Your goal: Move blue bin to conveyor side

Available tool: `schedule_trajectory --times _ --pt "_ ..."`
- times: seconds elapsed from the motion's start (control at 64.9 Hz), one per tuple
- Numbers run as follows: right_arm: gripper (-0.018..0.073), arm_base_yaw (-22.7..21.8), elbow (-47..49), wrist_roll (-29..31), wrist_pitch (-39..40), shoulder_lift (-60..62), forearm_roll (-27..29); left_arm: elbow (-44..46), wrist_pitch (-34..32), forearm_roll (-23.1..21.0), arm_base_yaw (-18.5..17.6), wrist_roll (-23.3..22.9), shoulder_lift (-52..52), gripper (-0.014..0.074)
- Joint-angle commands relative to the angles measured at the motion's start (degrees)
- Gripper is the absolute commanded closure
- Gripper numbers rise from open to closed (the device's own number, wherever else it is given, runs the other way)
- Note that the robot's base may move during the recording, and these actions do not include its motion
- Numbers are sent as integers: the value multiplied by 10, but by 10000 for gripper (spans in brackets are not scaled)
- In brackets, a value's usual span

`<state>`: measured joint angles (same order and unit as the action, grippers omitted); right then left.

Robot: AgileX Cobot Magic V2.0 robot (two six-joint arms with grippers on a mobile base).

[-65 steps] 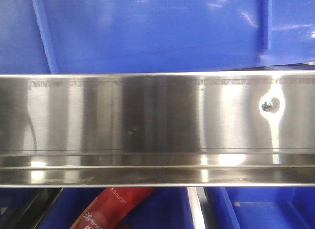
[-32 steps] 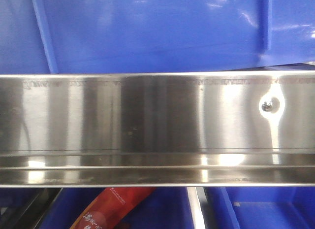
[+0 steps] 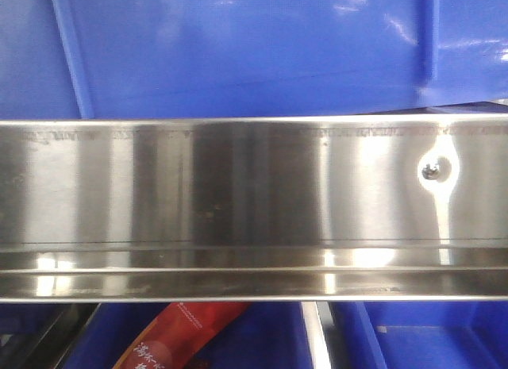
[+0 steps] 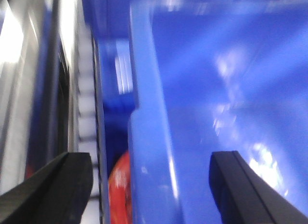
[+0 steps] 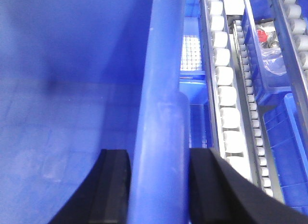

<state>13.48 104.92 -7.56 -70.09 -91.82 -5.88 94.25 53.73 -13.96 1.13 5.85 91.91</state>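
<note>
Your L gripper (image 4: 149, 192) is wide open, the bin (image 4: 231, 79) rim between its fingers (image 4: 53, 185) w/ gaps both sides. Your R gripper (image 5: 161, 190) clamps the rim. Front view: bin shows above rail (image 3: 238, 194).

Red packet (image 3: 186, 337): white Chinese characters, cut off by the bottom edge, unreadable; the small print line above them is too fine to read.
Steel rail (image 3: 238, 194): faint marks along the top edge, illegible.
</note>
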Motion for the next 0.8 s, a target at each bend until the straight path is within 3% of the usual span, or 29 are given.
schedule_trajectory --times 0.0,0.293,0.786 --pt "648 -1 -3 6 1 2 -4 8 19 -10 -2 -3 11 188" --pt "648 -1 -3 6 1 2 -4 8 29 -11 -3 -3 20 191" --pt "648 -1 -3 6 1 1 -4 8 23 8 -21 -3 20 328"
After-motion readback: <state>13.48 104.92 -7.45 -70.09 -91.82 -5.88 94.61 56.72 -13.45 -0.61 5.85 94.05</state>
